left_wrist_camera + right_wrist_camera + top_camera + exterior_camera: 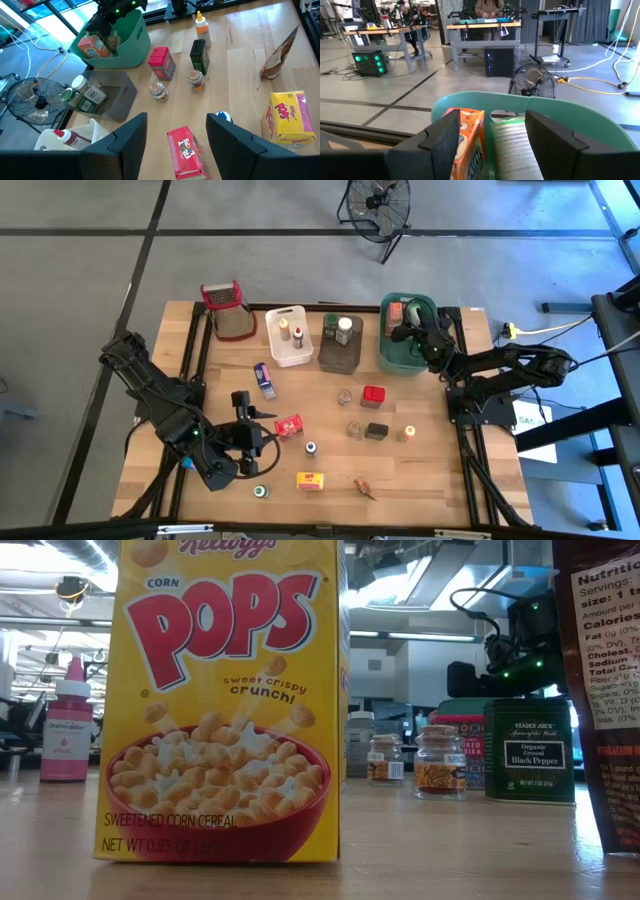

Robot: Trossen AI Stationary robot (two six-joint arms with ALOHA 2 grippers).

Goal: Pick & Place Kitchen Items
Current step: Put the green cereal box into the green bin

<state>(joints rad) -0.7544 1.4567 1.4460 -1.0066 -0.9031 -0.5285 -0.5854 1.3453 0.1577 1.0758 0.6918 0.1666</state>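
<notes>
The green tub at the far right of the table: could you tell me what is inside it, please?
Inside the green tub stands an orange box, with a pale ribbed item beside it. The right gripper hangs open just above them, hiding part of the tub's floor.

Overhead looks straight down on my counter; the low one sits level, close against the yellow cereal box.

It appears to be a robotics lab: grey concrete floor, workbenches with electronics, a floor fan, trailing cables, and a wooden bench.
</notes>
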